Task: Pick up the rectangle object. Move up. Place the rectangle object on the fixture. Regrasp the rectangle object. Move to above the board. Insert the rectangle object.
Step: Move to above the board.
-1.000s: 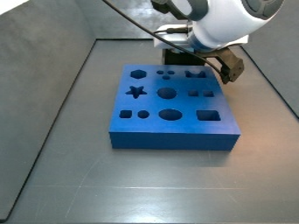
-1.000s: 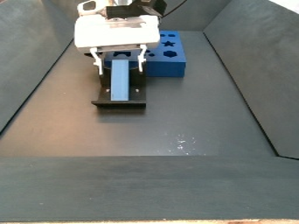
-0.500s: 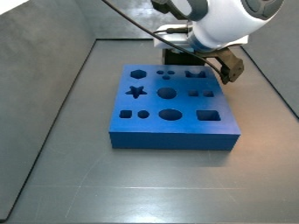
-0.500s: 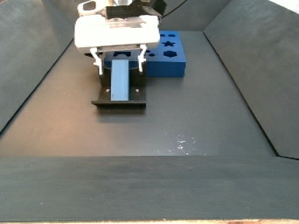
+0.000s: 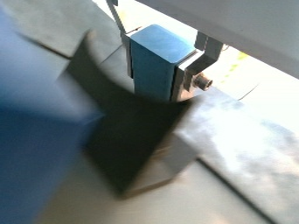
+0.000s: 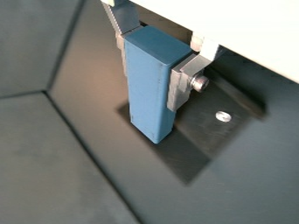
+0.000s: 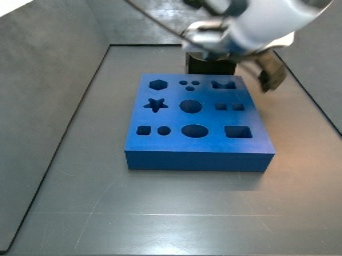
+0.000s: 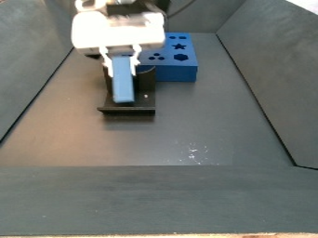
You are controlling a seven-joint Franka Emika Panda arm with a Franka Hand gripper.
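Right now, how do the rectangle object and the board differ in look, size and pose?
The rectangle object is a small, slim, pale grey-blue block with plain faces; the board is a far larger, bright-blue slab full of shaped holes. The rectangle object is between the fingers of the gripper over the dark fixture, while the board lies flat on the floor, untouched. Both are bluish with straight edges.

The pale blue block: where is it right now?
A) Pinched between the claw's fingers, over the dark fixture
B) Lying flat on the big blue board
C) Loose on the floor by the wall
A. In a wrist view the rectangle object sits between the claw's silver fingers, its lower end at the fixture.
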